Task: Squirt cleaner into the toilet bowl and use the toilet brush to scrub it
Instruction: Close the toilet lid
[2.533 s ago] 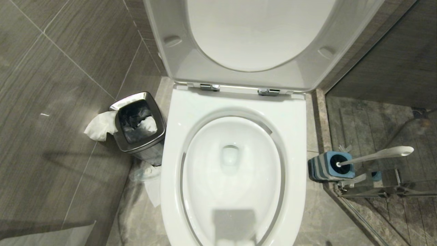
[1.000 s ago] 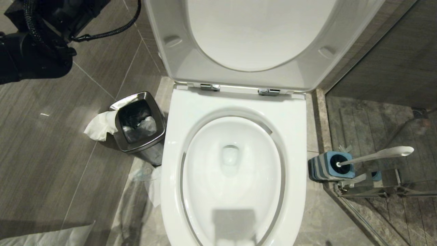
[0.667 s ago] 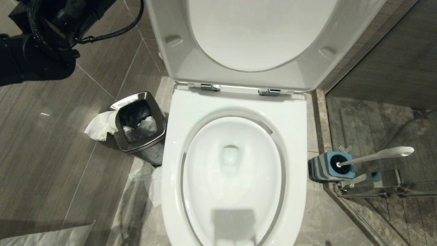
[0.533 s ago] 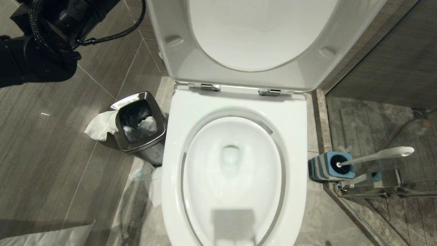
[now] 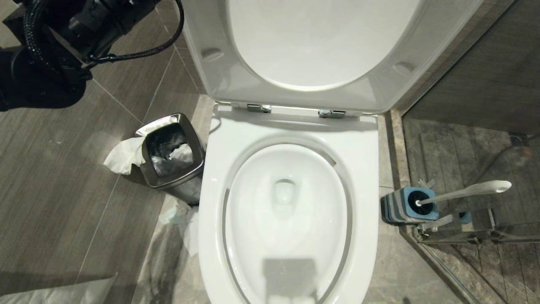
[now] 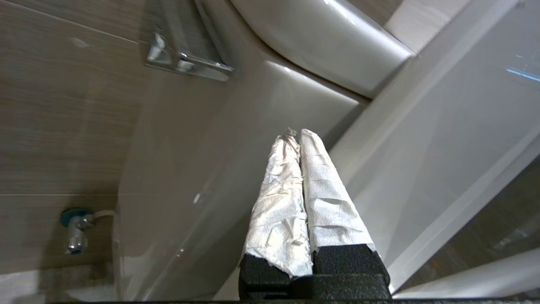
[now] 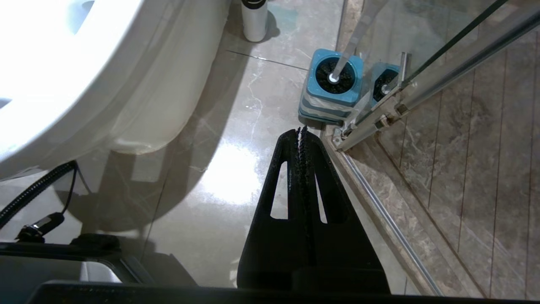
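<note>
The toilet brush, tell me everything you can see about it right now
The toilet brush stands in its squarish holder, blue on top with grey-striped sides, on the floor to the right of the toilet bowl, beside the glass shower door's metal frame. Its long slim white handle, seemingly plastic, leans away from the toilet and ends in a rounded flat tip. Black bristles fill the holder's opening around the handle's base. Only the holder touches it; no gripper does.
</note>
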Tool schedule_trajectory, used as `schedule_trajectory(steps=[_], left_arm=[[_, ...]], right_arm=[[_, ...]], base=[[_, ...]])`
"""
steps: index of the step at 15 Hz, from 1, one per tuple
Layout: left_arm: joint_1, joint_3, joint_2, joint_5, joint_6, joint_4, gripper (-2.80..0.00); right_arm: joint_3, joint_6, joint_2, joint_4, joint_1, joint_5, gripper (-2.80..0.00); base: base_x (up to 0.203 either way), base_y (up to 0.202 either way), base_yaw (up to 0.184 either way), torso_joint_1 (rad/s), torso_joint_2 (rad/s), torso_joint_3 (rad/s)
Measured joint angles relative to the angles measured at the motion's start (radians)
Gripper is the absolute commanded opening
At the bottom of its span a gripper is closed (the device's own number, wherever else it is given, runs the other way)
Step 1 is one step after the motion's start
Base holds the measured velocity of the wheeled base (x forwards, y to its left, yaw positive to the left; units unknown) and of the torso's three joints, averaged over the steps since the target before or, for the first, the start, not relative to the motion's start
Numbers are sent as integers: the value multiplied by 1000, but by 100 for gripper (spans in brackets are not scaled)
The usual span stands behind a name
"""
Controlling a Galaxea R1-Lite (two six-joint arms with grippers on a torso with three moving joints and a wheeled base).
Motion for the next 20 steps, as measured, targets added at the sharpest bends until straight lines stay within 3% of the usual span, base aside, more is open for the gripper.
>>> schedule_trajectory(steps=[7,12,20], left_arm=[[-1,102,-46,-35,-19,-9,-280],[2,377,-189,-74,-85,-1,-280],[3,741,-420,-78,-84,-8,-280]], right_arm=[[0,0,0,0,0,0,-280],[0,0,0,0,0,1,-280],[0,0,0,0,0,0,-280]], base=[[0,0,0,0,0,0],[0,0,0,0,0,0],[0,0,0,0,0,0]])
